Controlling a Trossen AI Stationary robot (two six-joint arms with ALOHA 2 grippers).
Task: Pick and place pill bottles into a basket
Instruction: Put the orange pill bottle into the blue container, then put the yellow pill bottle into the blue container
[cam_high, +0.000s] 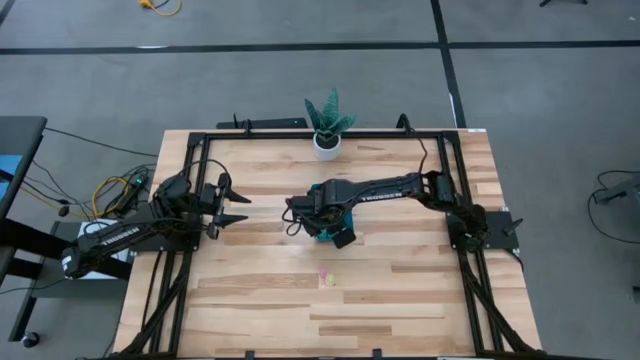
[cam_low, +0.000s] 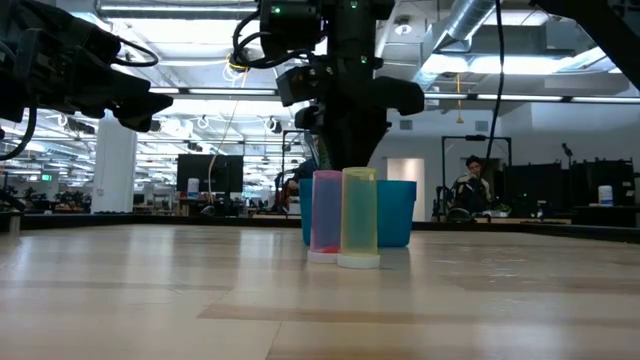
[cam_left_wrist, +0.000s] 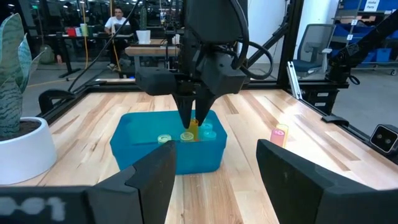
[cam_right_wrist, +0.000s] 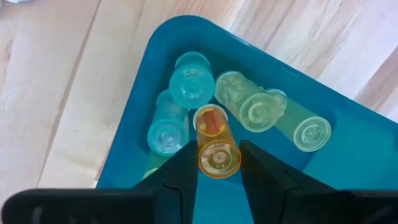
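Orange plastic shows between the fingers of the right gripper (cam_right_wrist: 218, 163), which is closed on an orange pill bottle (cam_right_wrist: 217, 149) and holds it over the inside of the teal basket (cam_left_wrist: 143, 149) near the middle of the wooden table (cam_high: 400, 290). Inside the basket lie two teal bottles (cam_right_wrist: 180, 106) and three pale green bottles (cam_right_wrist: 273, 115) (all on their sides or tilted). Well apart from the basket, a pink bottle (cam_low: 326, 215) and a yellow bottle (cam_low: 359, 218) stand upright, touching, on the bare wood. Beyond the basket sits a potted plant (cam_high: 327, 125). At the table's left side, the left gripper (cam_high: 236, 203) waits with its fingers spread wide, holding nothing.
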